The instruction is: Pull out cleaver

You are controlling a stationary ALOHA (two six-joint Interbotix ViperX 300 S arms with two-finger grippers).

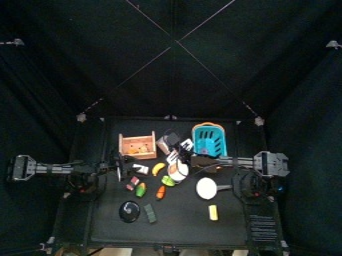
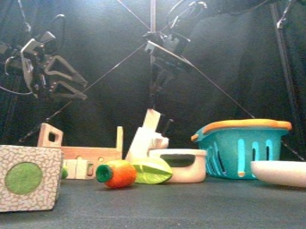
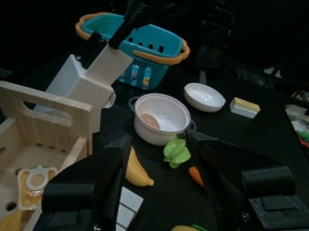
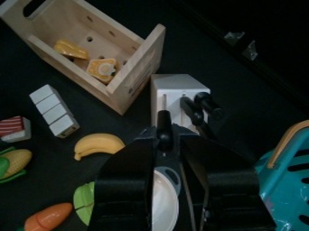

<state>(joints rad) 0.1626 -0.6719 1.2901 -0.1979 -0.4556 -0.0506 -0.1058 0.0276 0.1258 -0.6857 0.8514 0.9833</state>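
Note:
The white knife block [image 4: 179,92] stands tilted between the wooden crate [image 4: 130,65] and the teal basket [image 1: 210,138]. It also shows in the left wrist view [image 3: 94,77] and the front view [image 2: 148,139]. My right gripper [image 4: 163,133] is at the block's top, shut on a black handle that I take for the cleaver's [image 3: 122,36]; the blade sticks up out of the block. Two more black handles [image 4: 201,110] stick out beside it. My left gripper [image 3: 169,180] is open and empty, hovering over the table left of the block.
A white pot [image 3: 160,115], a small white bowl [image 3: 203,96], a banana [image 3: 135,170], a carrot [image 3: 197,173] and a yellow block [image 3: 247,106] lie around the table's middle. A cube with a green dot [image 2: 30,179] stands at the front left.

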